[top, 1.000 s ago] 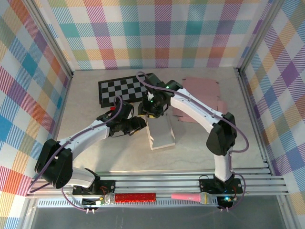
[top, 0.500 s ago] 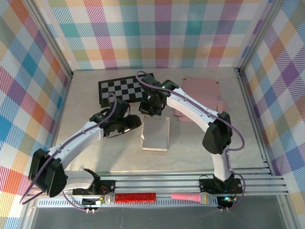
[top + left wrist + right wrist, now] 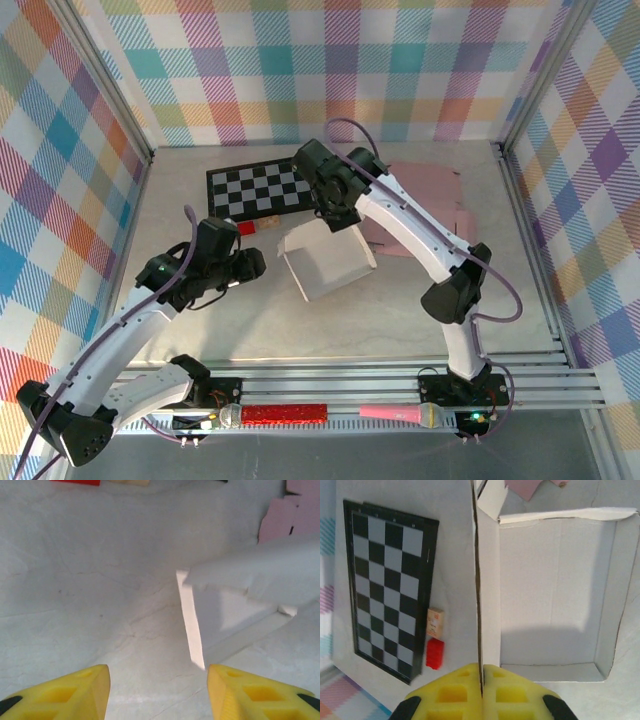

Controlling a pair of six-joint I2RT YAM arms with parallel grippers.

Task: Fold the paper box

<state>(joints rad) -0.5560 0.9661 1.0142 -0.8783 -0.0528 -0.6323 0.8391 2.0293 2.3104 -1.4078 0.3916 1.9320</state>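
Paper box is sitting about mid-worktop, slightly toward the far edge, open side up and looking tipped, with one end raised. Right gripper has its fingers clamped tight on the thin top edge of the raised lid flap, so it's basically holding the whole thing by a single layer of card. Left gripper is roughly half spread with nothing in it, hanging near the box's left side but clear of it.

My worry: nothing braces the box. If the right arm twists or pulls, that flap could crease in the wrong spot or tear at a corner. It could also just slide out of the pinch, and then the box flops down. The chessboard and red block also sit just beside it toward the far-left corner, so a swinging box could knock them.
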